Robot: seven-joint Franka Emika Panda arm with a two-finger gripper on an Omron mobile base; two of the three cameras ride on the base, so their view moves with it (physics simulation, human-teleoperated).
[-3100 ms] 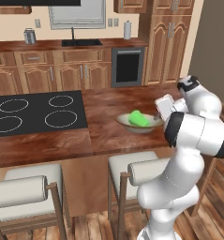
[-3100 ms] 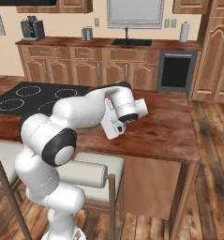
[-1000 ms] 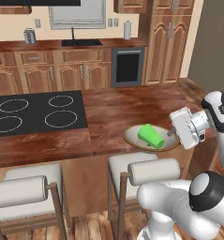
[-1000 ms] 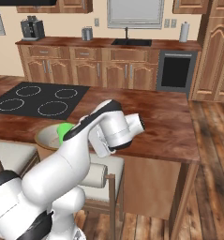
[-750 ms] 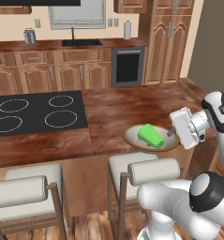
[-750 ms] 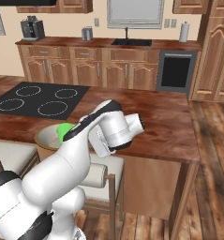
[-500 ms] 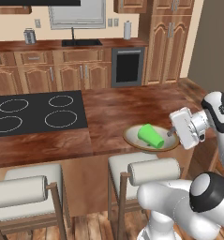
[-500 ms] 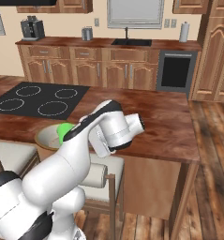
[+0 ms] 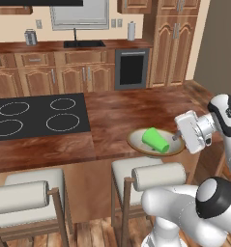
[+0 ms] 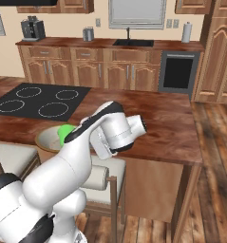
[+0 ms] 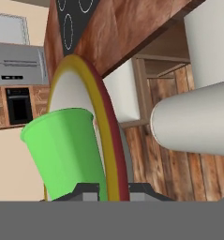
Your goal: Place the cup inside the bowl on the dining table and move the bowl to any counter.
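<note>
The beige bowl (image 9: 138, 143) with a tan rim hangs at the near edge of the dining table (image 9: 122, 108), partly past it and above a stool. The green cup (image 9: 155, 140) lies on its side inside the bowl. My gripper (image 9: 176, 138) is at the bowl's right side, shut on its rim. In the hand view the rim (image 11: 101, 117) runs between my gripper's (image 11: 111, 190) two dark tips, with the cup (image 11: 66, 150) just left of it. From the right base view, the bowl (image 10: 47, 137) and cup (image 10: 65, 130) peek out left of my arm.
A black cooktop (image 9: 35, 116) is set into the table's left half. Two white-cushioned stools (image 9: 160, 176) (image 9: 20, 198) stand under the near edge. The wall counter (image 9: 49, 47) with sink (image 9: 83, 43) and grey canisters (image 9: 30, 36) runs along the back. Wooden floor opens to the right.
Since three seconds ago my gripper has carried the bowl with the cup from the table's middle out to its near edge. Over the last second nothing has moved.
</note>
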